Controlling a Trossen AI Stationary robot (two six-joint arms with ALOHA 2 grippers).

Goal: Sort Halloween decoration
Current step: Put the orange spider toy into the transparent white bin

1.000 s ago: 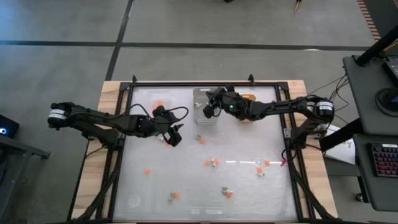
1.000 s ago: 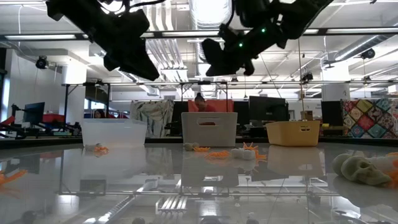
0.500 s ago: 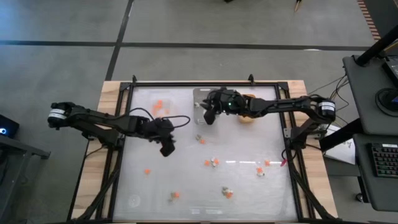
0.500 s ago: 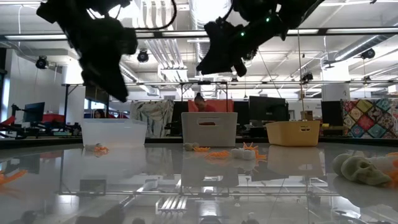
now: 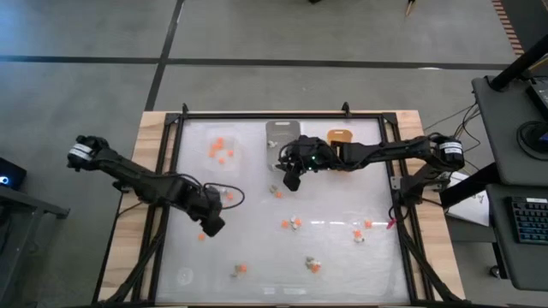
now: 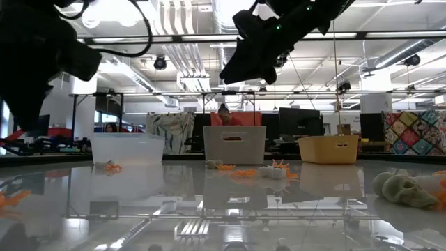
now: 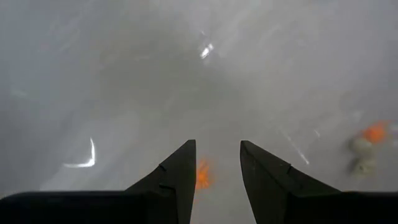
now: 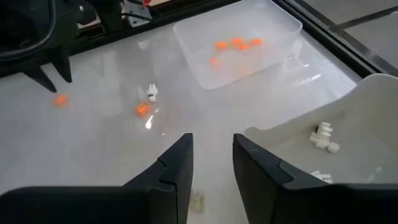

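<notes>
Scattered trinkets (image 5: 295,223) on glossy table (image 5: 342,257), workshop behind

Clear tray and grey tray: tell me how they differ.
The clear tray is see-through; the grey tray is opaque and pale. The clear tray holds orange trinkets; the grey tray holds white trinkets. In the high view, the clear tray sits left of the grey tray. Both stand along the table's far edge.

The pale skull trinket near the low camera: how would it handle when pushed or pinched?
The skull looks rounded, with a bulging cranium, so a push would probably roll it rather than move it straight. The table is glossy and mirror-like, so it may also skid away from a closing pincer.
</notes>
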